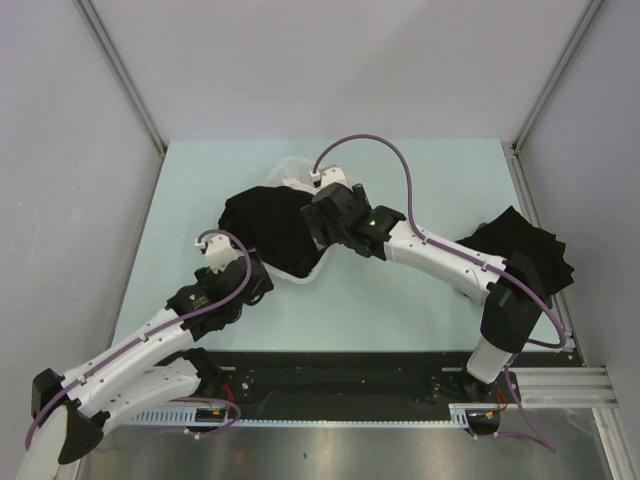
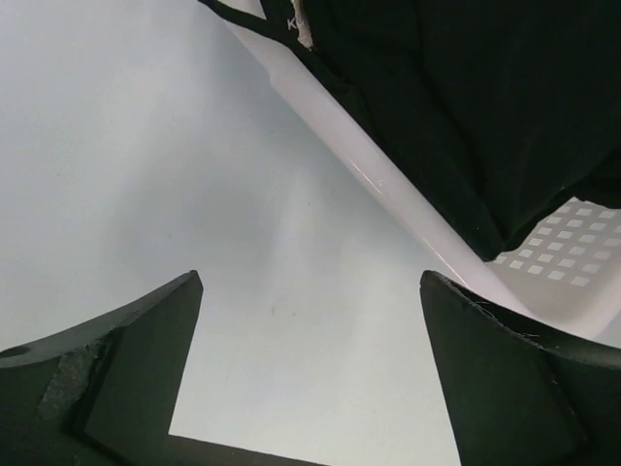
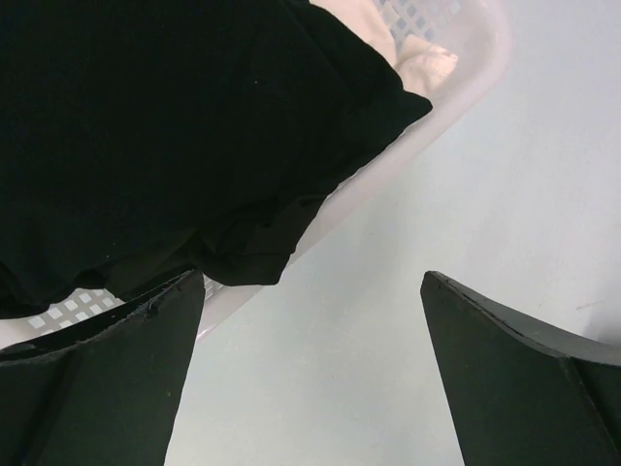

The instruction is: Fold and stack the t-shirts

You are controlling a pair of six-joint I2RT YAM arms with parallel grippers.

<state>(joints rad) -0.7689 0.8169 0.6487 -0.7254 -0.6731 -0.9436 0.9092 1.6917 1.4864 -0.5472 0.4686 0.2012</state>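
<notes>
The left gripper (image 2: 310, 291) hangs wide open over the bare table (image 1: 400, 180), just beside the near rim of the basket (image 1: 303, 277), and it holds nothing. The black shirts (image 1: 268, 225) lie heaped in the basket, and one edge falls over the rim. The right gripper (image 3: 312, 286) is at the right end of this heap, its jaws also fully apart and empty. A second pile (image 1: 525, 250) of black cloth lies near the right edge of the table, partly behind the right arm.

If a gripper closes deep into the heap, I think it can take two shirts at once, because they lie tangled together. Then the basket, which looks light, could be dragged or tipped. A finger could also catch in the slots of the basket wall.

I cannot tell how many shirts are in the heap, because folds and edges disappear in the black. From above, the right arm covers part of the basket. A pale thing (image 3: 427, 58) shows inside the basket behind the cloth, and I cannot say what it is.
</notes>
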